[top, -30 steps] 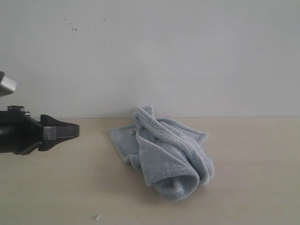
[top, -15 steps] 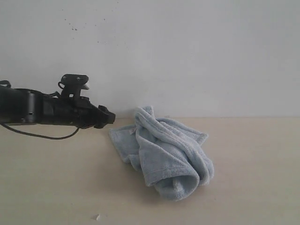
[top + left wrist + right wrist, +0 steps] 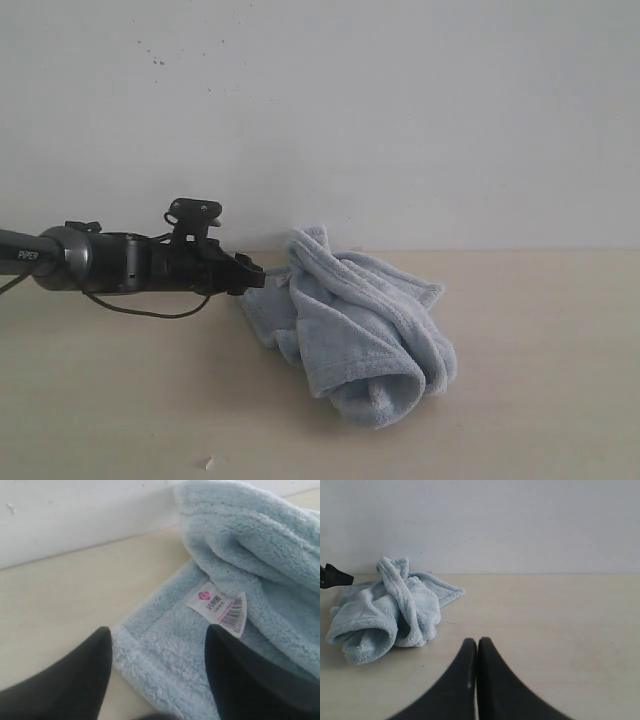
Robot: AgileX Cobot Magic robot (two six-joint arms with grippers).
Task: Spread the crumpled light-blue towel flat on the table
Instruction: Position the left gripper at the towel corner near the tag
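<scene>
Blue towel [image 3: 360, 330] bunched, label [image 3: 218, 609] print illegible, left hand [image 3: 159, 630] spread, cropped

The right gripper [image 3: 477, 641], its two black tapered fingers pressed together, hangs over the smooth pale beige table [image 3: 555, 620], well apart from the crumpled, fluffy light-blue terry-cloth towel [image 3: 385, 612] that lies bunched near the plain white wall [image 3: 495, 525].

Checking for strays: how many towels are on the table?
1. The towel lies crumpled on the table, the open left gripper at its labelled corner. Its folds may hide more.
</scene>
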